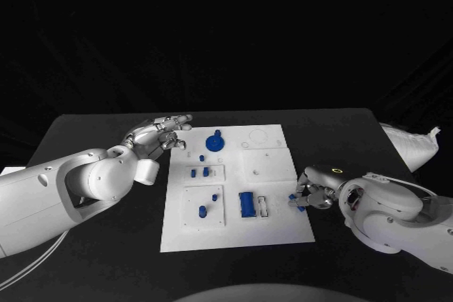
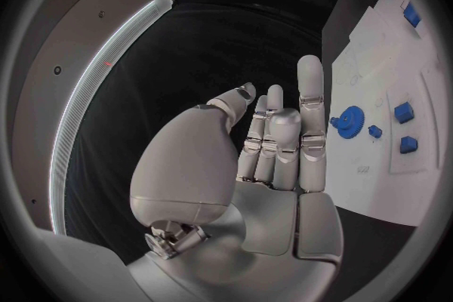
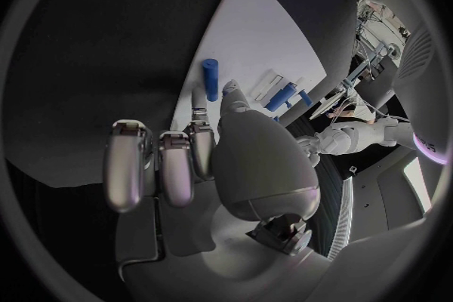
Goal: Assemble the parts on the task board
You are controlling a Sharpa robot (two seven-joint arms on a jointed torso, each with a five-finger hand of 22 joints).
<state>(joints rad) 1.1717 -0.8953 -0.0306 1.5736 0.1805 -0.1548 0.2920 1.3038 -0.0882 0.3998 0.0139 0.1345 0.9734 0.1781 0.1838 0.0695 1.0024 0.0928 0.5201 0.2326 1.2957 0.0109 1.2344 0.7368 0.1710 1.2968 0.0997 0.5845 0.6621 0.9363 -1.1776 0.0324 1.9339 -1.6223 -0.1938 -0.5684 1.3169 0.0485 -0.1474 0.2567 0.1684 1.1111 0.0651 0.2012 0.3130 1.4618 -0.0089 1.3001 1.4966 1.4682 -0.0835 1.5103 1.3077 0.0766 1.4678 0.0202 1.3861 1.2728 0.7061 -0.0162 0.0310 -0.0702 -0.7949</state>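
The white task board (image 1: 273, 226) lies in the middle of the black table. A blue gear (image 1: 215, 143) (image 2: 350, 121) stands near its far-left corner, with small blue blocks (image 1: 198, 172) (image 2: 404, 112) below it. A long blue block (image 1: 246, 204) and a white oblong slot (image 1: 203, 211) sit nearer me. My left hand (image 1: 162, 133) (image 2: 278, 147) hovers beside the board's far-left corner, fingers partly bent, holding nothing. My right hand (image 1: 313, 192) (image 3: 180, 158) is at the board's right edge. Its fingertips hold a small blue peg (image 1: 294, 200) (image 3: 211, 79) above the board.
A crumpled white bag (image 1: 412, 145) lies at the table's far right. Bare black table (image 1: 104, 249) runs along both sides of the board and in front of it. Several empty slots (image 1: 256, 143) mark the board's far-right part.
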